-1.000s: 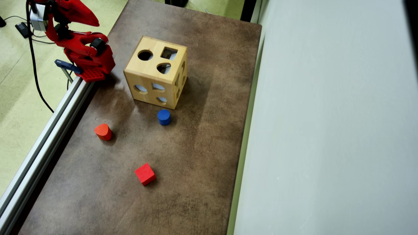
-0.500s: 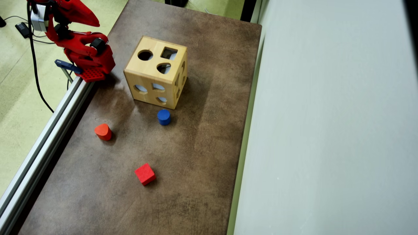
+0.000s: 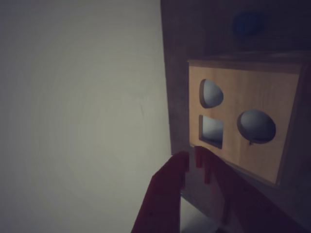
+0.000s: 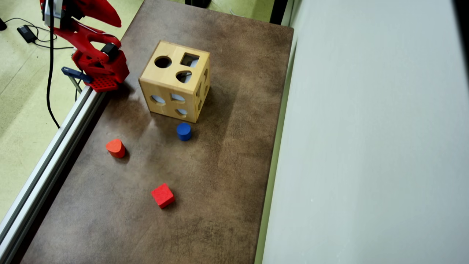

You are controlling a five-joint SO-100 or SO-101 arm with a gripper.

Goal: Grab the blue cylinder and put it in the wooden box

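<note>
Only the upper links of my red printed arm [image 4: 93, 55] have shifted since a second ago, tipping a little up and toward the big light-wood box with the shaped cut-out holes [image 4: 175, 81]; nothing on the mottled brown table [image 4: 227, 154] has moved, and the box, my landmark from here on, stands where it did. As I judge it, the task has barely begun: the step in hand is the reach, and to do it well I would swing over or around the box rather than through it, come down from straight above, and straddle the round sides so the piece cannot roll out. The arm is folded back at its base beside the box's far-left corner in the overhead view, wrist raised, camera looking across the box's holed top [image 3: 243, 111]. In the wrist view the red two-finger gripper [image 3: 193, 167] shows its fingers nearly together and gripping nothing. The small dark-blue cylinder block [image 4: 184, 131] stands upright on the table just off the box's near face, apart from it; past the box in the wrist view it is a dim blue blur [image 3: 249, 23]. Further from the box lie the red-orange rounded block [image 4: 115, 147] and the red cube [image 4: 162, 195], both best left alone.
</note>
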